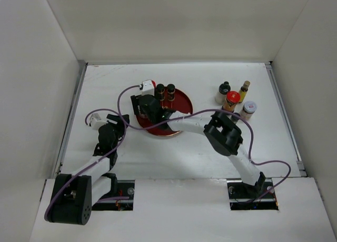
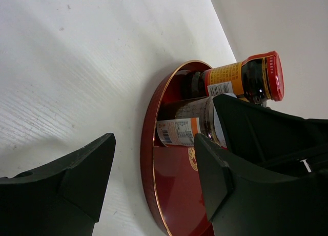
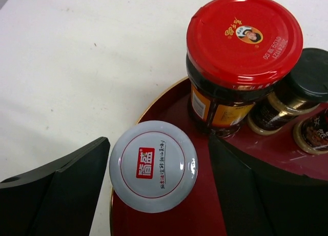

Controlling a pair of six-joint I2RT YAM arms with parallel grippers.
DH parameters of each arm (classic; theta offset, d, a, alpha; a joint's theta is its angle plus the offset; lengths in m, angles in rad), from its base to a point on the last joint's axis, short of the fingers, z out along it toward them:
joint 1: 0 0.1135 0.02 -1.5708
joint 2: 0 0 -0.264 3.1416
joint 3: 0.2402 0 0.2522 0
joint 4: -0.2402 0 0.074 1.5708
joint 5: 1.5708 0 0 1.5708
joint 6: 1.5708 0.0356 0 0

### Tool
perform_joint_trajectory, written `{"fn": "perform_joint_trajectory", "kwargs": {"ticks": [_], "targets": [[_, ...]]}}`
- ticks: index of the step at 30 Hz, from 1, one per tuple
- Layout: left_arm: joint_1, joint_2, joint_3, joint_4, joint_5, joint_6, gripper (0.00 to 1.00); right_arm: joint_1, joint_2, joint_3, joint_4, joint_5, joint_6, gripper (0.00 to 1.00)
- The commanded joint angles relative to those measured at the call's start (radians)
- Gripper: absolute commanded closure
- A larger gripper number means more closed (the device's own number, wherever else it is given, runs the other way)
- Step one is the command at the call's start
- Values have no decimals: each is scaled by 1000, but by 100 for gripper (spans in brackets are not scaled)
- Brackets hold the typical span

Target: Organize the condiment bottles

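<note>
The red round tray (image 1: 181,102) holds a brown jar with a red lid (image 3: 243,38), two tiny dark black-capped bottles (image 1: 159,89) (image 1: 170,89) and a white-lidded jar (image 3: 152,165). My right gripper (image 1: 152,109) is open over the tray. Its fingers (image 3: 66,190) stand either side of the white-lidded jar, with gaps showing. My left gripper (image 2: 154,179) is open and empty at the tray's left rim (image 2: 149,159), low over the table. At the right stand a black-capped bottle (image 1: 223,92), a slim yellowish bottle (image 1: 244,89), a red-lidded jar (image 1: 230,101) and a white-lidded jar (image 1: 248,109).
White walls close in the table on the left, back and right. The right arm (image 1: 221,131) stretches across the middle of the table from its base to the tray. Purple cables loop beside both arms.
</note>
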Motion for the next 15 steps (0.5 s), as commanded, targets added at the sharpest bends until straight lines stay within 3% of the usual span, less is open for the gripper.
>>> {"fn": "perform_joint_trajectory", "kwargs": {"ticks": [1,4,6,8,10,12,15], "targets": [[1,-14,-5,46,-1,1,39,8,-93,4,82,19,1,14],[5,-22,-5,46,6,1,39,12,-196,-65,98,-12,-2,13],[4,-35,-5,40,-1,4,39,15,-282,-138,101,-7,-2,18],[4,-38,-6,37,-4,9,39,12,-392,-259,107,8,8,31],[4,-46,-8,37,0,7,39,-15,-509,-391,118,32,30,54],[-7,-51,-6,37,-7,12,39,-52,-625,-517,110,68,50,69],[-19,-28,0,40,-9,12,39,-148,-845,-739,66,153,81,75]]}}
